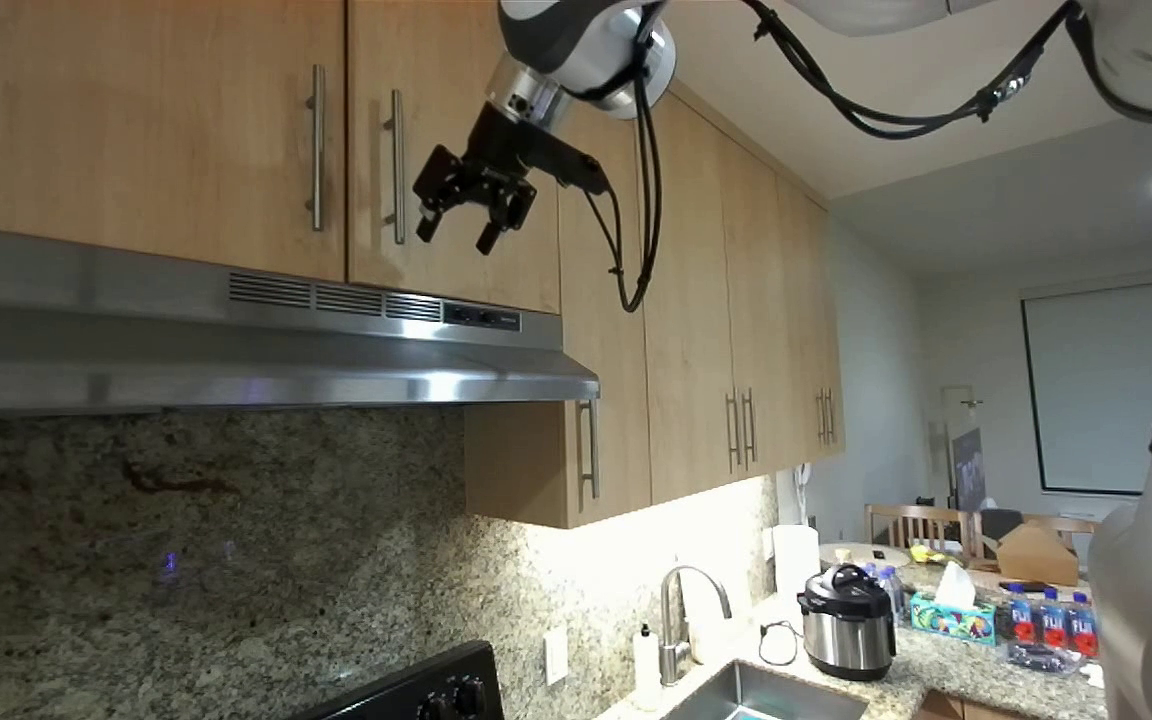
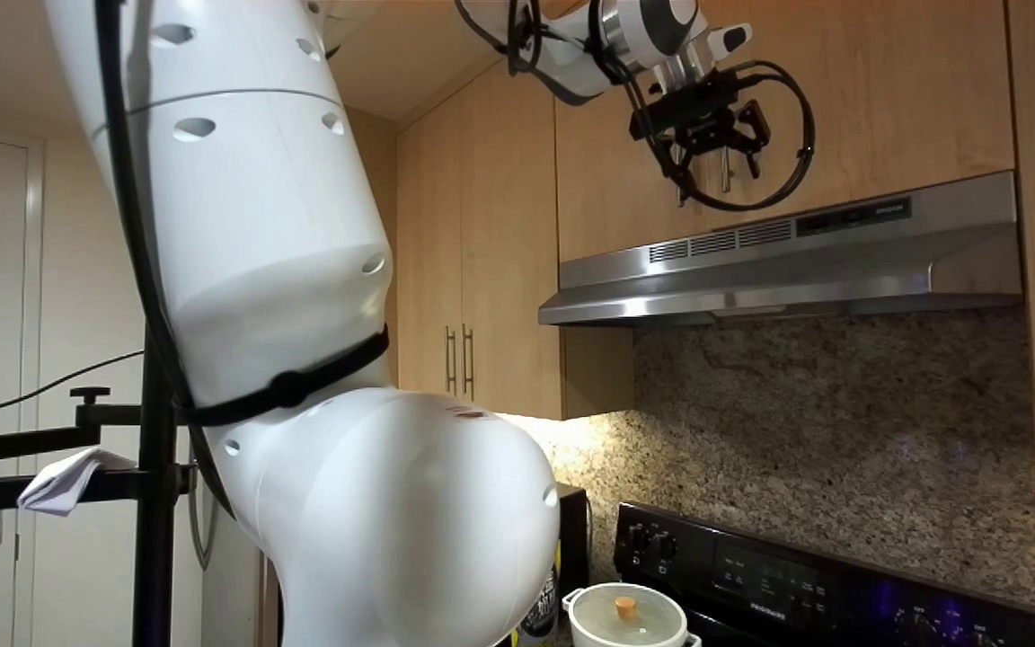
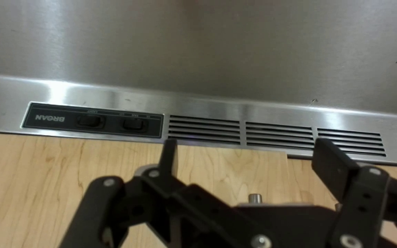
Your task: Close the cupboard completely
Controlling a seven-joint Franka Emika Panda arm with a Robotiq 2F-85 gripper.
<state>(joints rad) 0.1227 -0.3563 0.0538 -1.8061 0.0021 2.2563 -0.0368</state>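
Cupboard [image 1: 448, 90] — short, lt. maple, vert. silver bar handle [image 1: 398, 170], abv hood [image 1: 236, 350]; door [image 3: 53, 172] almost closed — edge looks sl. proud.

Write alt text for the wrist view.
Open black two-fingered gripper before a light maple cupboard door, its silver metal handle partly hidden. Higher in the picture, a stainless-steel range hood bears a black rectangular control panel and three slotted vents.

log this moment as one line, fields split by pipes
gripper: open, nothing held | cupboard door: looks nearly or fully shut | position: gripper before door, above range hood | contact: cannot tell
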